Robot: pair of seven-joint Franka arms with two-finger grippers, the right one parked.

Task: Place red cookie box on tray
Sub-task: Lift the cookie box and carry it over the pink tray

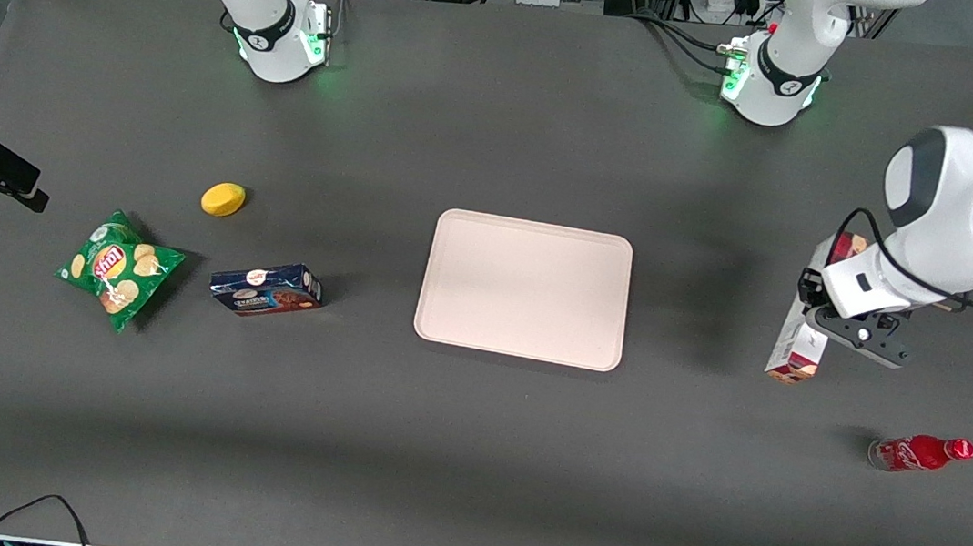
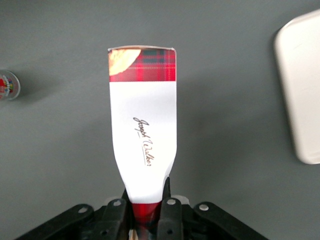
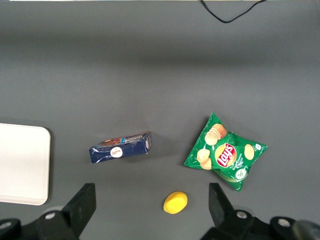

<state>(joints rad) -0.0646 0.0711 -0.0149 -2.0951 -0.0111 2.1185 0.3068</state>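
While the claw (image 2: pixel 146 212) grips it, the red cookie box (image 2: pixel 143 131) shows a cursive "Joseph Walker" signature.

1. The red cookie box (image 2: pixel 143 130) is showing dark red plaid with green and dark crossing lines, a broad white label carrying black script, and a golden-brown cookie picture at one corner.
2. The tray (image 1: pixel 525 287) is showing a plain pale cream-pink.
3. The gripper (image 2: pixel 146 216) is appearing black, closed on the box's plaid end.
4. The red bottle (image 1: pixel 920 452) is gleaming red with white lettering.
5. The shorter cookie box (image 1: pixel 266 288) is showing dark blue with a white round mark.
6. The chip bag (image 1: pixel 119 269) is showing green with a red and yellow logo.
7. The small rounded object (image 1: pixel 223 199) is showing yellow.
8. The table (image 1: pixel 466 454) is showing a plain dark grey.
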